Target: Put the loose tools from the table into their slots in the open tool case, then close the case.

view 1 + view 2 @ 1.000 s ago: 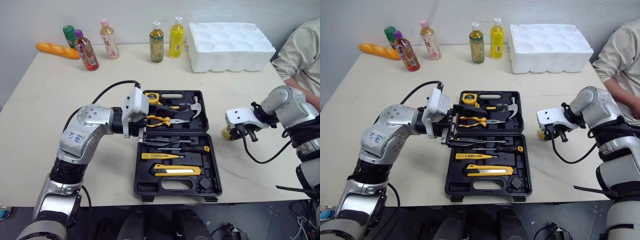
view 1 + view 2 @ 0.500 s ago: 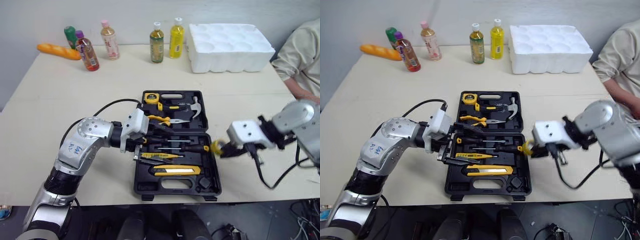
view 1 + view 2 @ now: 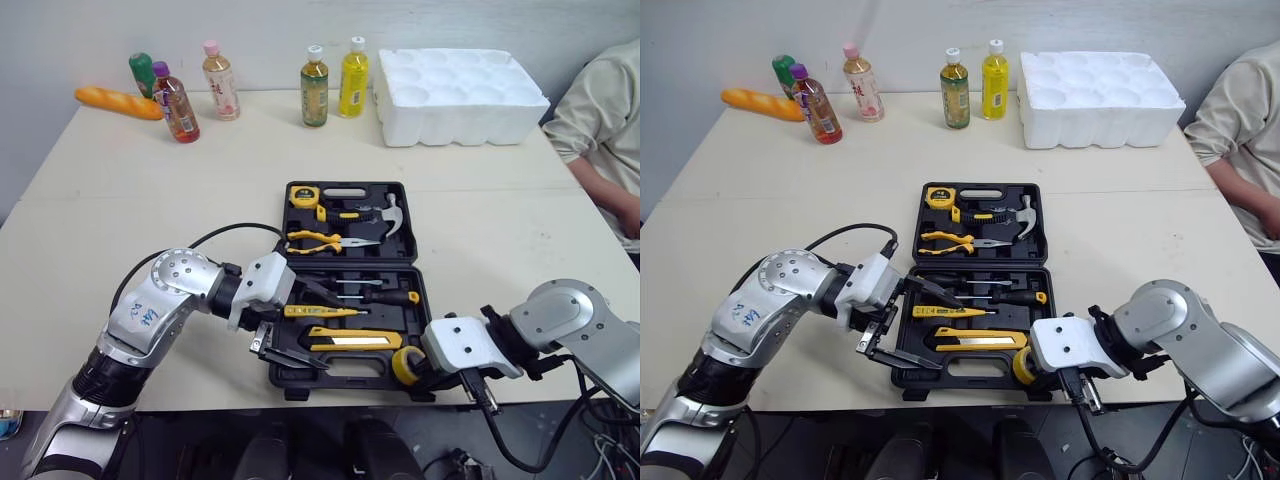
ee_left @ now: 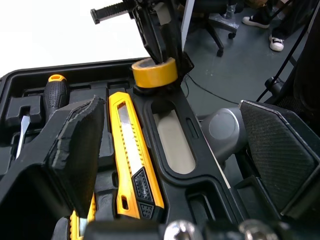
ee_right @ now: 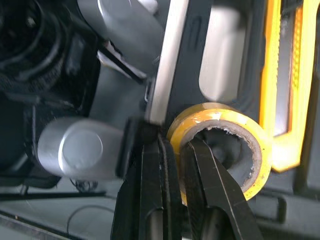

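At the front right corner of the tool case (image 3: 345, 384), the right gripper (image 5: 172, 150) is clamped on the wall of a yellow tape roll (image 3: 405, 366), with 1 finger inside the core and 1 outside. The roll sits over the small corner recess, just beside the yellow utility knife (image 3: 355, 340); whether it is fully seated cannot be told.

The left gripper (image 3: 322, 334) is empty, its 2 fingers spread wide over the near left part of the case, close above the knife. The screwdriver (image 3: 370, 297), pliers (image 3: 320, 240), hammer (image 3: 392, 210) and tape measure (image 3: 302, 193) lie in their slots. No other loose tool is evident on the table (image 3: 150, 200), so this appears to be the last placement before closing.

Risks noted:
1. The grip is on 1 wall only (a thin hold), so the roll may tilt on release and rest proud of its recess, blocking the lid.
2. The inner finger may drag the roll out on withdrawal if it rubs the core.
3. The left fingers hang over the tray; a low sweep could dislodge the knife, and they would obstruct the far half folding shut.
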`<state>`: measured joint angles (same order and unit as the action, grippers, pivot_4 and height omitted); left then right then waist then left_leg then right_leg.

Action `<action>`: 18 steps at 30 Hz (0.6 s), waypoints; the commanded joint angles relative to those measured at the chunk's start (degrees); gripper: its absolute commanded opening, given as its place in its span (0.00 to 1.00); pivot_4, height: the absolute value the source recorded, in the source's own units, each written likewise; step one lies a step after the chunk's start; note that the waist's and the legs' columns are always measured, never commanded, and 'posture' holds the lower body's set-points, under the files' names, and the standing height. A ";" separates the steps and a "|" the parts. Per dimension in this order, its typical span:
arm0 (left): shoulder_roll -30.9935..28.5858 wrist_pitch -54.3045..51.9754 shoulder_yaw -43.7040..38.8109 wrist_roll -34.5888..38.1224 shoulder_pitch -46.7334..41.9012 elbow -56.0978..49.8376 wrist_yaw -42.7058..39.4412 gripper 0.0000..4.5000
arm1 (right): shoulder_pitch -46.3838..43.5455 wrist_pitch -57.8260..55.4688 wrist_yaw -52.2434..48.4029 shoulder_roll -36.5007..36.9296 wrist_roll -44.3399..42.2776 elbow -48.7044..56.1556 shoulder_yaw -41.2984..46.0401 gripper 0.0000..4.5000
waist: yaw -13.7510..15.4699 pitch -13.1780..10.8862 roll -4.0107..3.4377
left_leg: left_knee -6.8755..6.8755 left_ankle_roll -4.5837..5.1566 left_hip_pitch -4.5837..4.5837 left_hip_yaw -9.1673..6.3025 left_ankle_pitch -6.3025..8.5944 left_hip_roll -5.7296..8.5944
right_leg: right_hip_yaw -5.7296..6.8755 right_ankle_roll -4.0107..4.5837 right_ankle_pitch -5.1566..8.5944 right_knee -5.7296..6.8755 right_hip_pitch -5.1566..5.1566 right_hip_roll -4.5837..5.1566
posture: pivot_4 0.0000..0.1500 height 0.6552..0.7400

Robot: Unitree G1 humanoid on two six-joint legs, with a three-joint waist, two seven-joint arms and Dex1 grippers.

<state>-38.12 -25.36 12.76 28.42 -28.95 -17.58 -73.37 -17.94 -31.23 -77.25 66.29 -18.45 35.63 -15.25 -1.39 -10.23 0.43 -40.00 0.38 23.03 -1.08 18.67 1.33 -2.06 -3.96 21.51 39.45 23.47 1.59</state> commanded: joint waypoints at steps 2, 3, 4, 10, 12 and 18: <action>0.78 0.84 -0.16 -0.03 -1.20 -1.43 0.40 1.00 | 0.67 1.47 0.54 0.31 1.45 -0.61 1.15 0.01 | -0.02 0.00 0.00 | 0.00 0.00 0.00 0.00 0.00 0.00 | 0.00 0.00 0.00 0.00 0.00 0.00 | 1.00 1.00; 0.98 0.98 -0.16 -0.19 -1.31 -1.21 0.49 1.00 | 1.32 2.17 0.85 0.05 2.12 -1.40 0.83 0.01 | -0.01 0.00 0.00 | 0.00 0.00 0.01 0.00 0.00 0.00 | 0.00 0.00 0.00 0.00 0.00 0.00 | 1.00 1.00; 1.16 1.11 -0.15 -0.35 -1.44 -1.00 0.56 1.00 | 1.90 3.30 1.40 -0.21 3.22 -2.50 0.44 0.01 | 0.01 0.01 0.01 | 0.00 0.00 0.00 0.00 0.00 0.00 | 0.00 0.00 0.00 -0.01 0.00 0.00 | 1.00 1.00; 1.65 1.20 -0.44 -0.56 -2.05 -0.56 0.74 1.00 | 2.36 4.49 1.50 -0.17 3.59 -4.05 1.07 0.01 | -0.03 0.02 0.03 | 0.00 0.00 -0.03 0.00 0.00 0.00 | 0.00 0.00 0.00 -0.01 -0.04 -0.01 | 1.00 1.00; 1.75 1.16 -0.51 -0.51 -2.29 -0.47 0.83 1.00 | 2.65 3.72 0.94 0.32 2.40 -3.29 1.64 0.21 | 0.03 0.02 0.03 | 0.00 0.00 -0.05 0.00 0.00 0.00 | 0.00 0.00 0.00 0.00 -0.06 -0.01 | 1.00 1.00; 1.56 1.00 -0.69 -0.27 -2.26 -0.73 0.71 1.00 | 2.51 0.14 0.09 1.01 -4.10 0.22 7.91 0.79 | 0.19 0.02 0.03 | 0.05 0.02 -0.02 -0.01 0.01 -0.01 | 0.01 0.00 0.00 -0.01 -0.05 -0.02 | 1.00 1.00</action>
<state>-36.45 -24.90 12.72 27.75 -30.85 -17.28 -72.60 -14.97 -29.81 -76.43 67.03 -18.68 33.28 -11.17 -1.20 -10.21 0.47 -39.96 0.40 23.03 -1.09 18.69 1.33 -2.05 -3.96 21.51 39.45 23.43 1.57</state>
